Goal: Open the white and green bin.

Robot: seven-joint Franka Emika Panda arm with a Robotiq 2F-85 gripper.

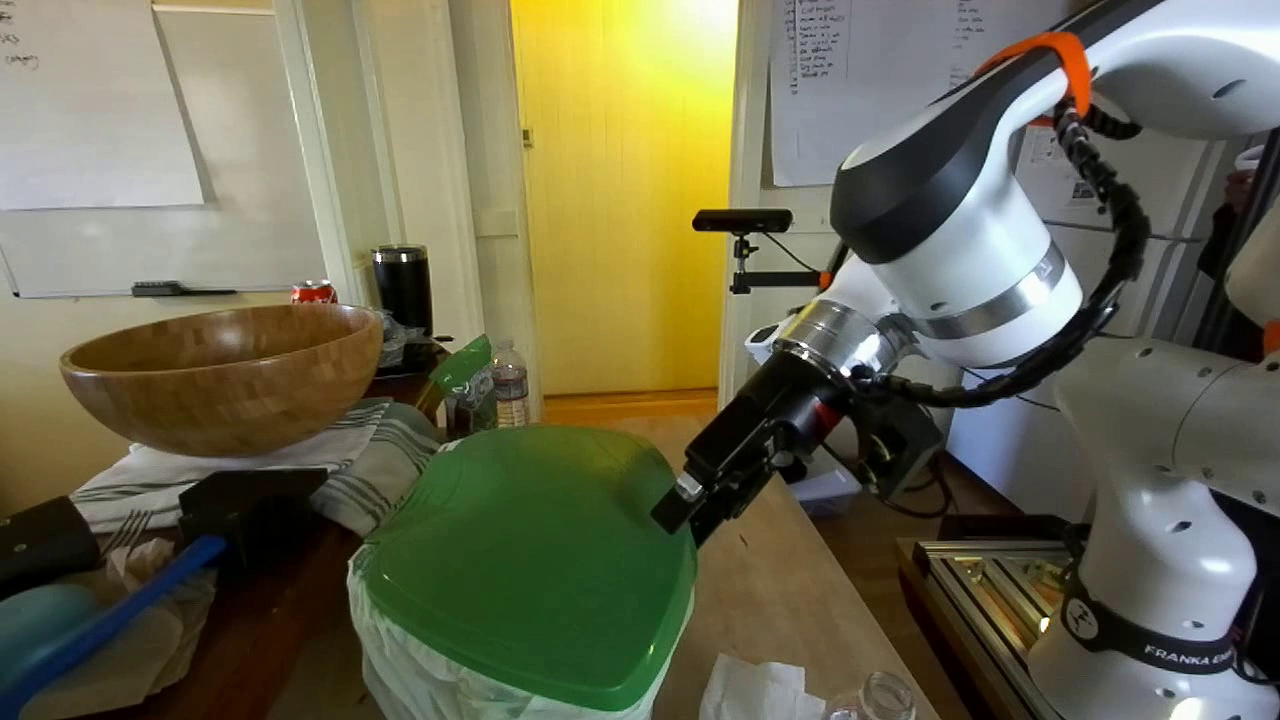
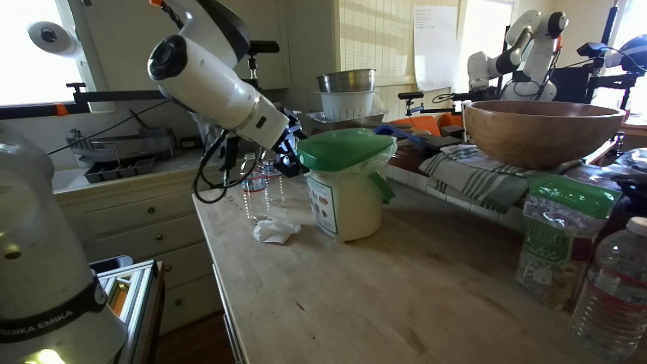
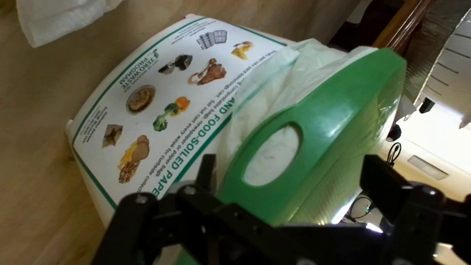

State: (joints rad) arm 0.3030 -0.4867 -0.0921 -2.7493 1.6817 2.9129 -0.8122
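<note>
The white and green bin (image 2: 349, 207) stands upright on the wooden counter, its glossy green lid (image 1: 540, 560) down over the rim. Crinkled liner (image 3: 279, 84) sticks out from under the lid. In the wrist view, the lid's front lip (image 3: 320, 147) has an oval hole with white liner behind it. My gripper (image 3: 290, 167) is open at this front edge, one finger (image 3: 206, 173) on the label side and the opposite finger (image 3: 382, 184) on the lid's top side. The lip lies between them; whether either finger touches it I cannot tell.
Crumpled white paper (image 2: 275, 231) and clear bottles (image 2: 255, 189) sit close beside the bin on the gripper's side. Behind the bin are a raised ledge with a striped towel (image 2: 470, 172) and a large wooden bowl (image 2: 541, 134). A green snack bag (image 2: 561, 242) stands farther along the counter.
</note>
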